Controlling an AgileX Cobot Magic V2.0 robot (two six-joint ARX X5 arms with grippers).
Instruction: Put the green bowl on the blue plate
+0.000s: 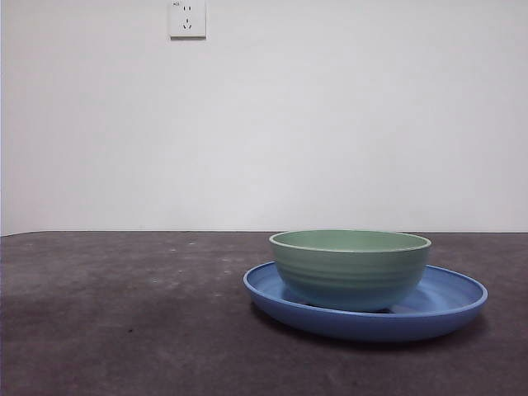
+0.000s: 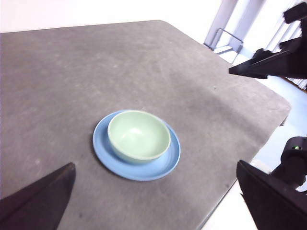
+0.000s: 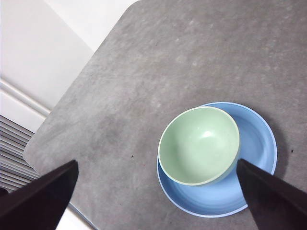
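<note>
Now the grey table (image 1: 124, 313) carries the blue plate (image 1: 450, 309) to the right of the scene's middle, with the green bowl (image 1: 351, 268) sitting upright inside it, off-centre toward the plate's left. Above, the left gripper (image 2: 158, 201) and right gripper (image 3: 158, 201) hang with jaws spread wide, grasping nothing.

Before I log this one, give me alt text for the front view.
A green bowl sits upright inside a wider blue plate on a dark grey table, right of centre. A plain white wall with a power socket stands behind; no arm is visible.
</note>
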